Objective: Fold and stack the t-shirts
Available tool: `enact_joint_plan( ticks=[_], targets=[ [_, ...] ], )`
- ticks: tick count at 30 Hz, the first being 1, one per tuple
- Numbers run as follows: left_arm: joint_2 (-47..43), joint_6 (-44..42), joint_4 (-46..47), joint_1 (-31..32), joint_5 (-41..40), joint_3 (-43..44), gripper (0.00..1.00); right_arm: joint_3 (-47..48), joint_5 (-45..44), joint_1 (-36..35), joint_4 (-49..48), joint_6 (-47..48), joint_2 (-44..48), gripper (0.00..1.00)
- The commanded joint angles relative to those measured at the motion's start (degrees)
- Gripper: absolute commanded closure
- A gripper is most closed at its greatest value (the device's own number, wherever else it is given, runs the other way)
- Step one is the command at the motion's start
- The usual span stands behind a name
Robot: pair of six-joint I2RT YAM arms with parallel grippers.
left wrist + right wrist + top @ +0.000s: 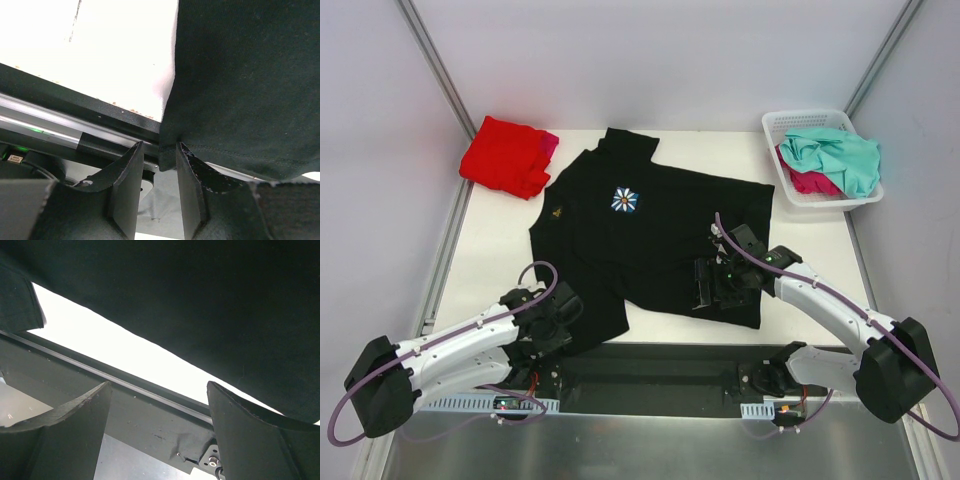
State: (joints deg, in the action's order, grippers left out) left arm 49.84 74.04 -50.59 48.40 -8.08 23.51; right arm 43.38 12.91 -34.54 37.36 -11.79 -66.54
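Large black cloth t-shirt with white daisy print (pixel 650 230) flat mid-desk (pixel 495 255), long axis collar-left to hem-right of frame. Left hand (pixel 160 152) narrowed at lower-left sleeve corner; pinch cannot tell. Right hand (pixel 159 405) spread wide, lower-right hem just ahead.

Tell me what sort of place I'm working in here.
Most likely a lab robot workcell, not a home: a white table boxed in by plain panels on aluminium struts, left arm and right arm bolted at its near edge, and t-shirts staged in a white basket.
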Motion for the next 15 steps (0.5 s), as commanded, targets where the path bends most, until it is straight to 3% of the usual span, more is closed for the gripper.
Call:
enact_joint_plan(
  ticks=[1,15],
  targets=[
    [-0.28,1.11,0.14,0.29,-1.85,0.40,0.69,0.48,1.24,-0.26,-0.01,-0.34,1.42,0.20],
    [-3.88,3.92,1.72,0.47,-2.83,-2.23,0.74,0.48,1.95,-0.26,-0.10,-0.25,1.33,0.19]
  ],
)
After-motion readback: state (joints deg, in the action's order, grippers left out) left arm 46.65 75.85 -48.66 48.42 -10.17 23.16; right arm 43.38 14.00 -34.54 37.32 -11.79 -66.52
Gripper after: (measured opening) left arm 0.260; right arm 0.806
